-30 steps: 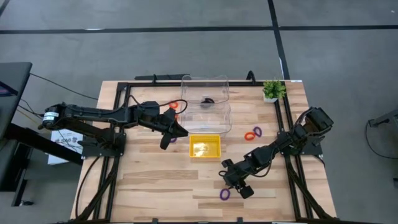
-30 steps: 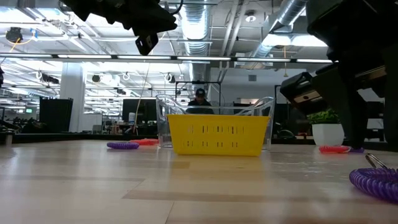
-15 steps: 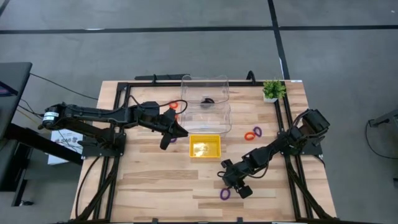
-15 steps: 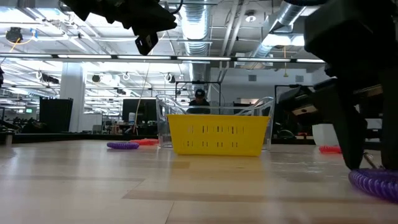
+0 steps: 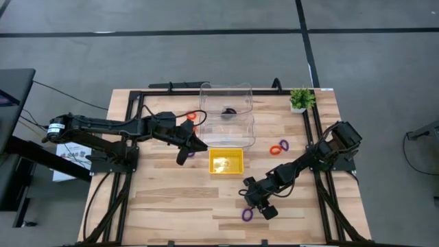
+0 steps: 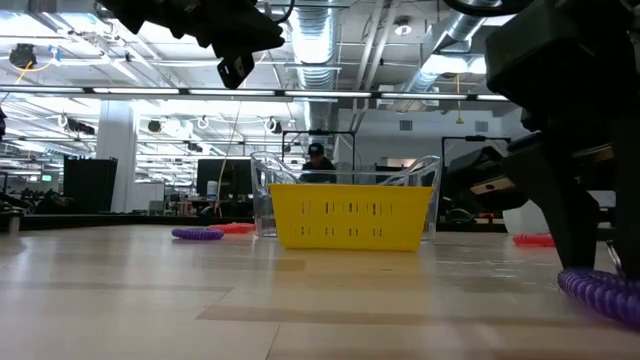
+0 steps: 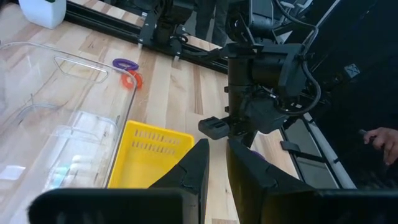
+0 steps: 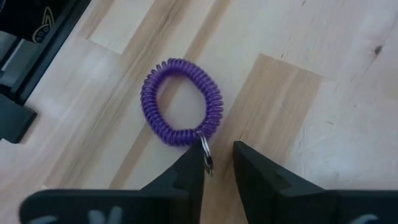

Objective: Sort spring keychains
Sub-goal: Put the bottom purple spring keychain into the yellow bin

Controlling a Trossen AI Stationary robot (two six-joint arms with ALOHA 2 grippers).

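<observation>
text: none readable | paper sheet (image 5: 68, 155) by left arm base: print possibly present, too small to read

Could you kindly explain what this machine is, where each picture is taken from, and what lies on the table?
Two dark robot arms work at a wooden table. One picture looks straight down, one looks level across the tabletop, and one sits on each wrist. On the table stand a small yellow plastic tray, a clear plastic bin and a little potted plant, with coiled keychains scattered about. The right end effector is lowered over a purple coiled spring keychain, its fingers either side of the metal ring. The left end effector hangs empty near the bin.
</observation>
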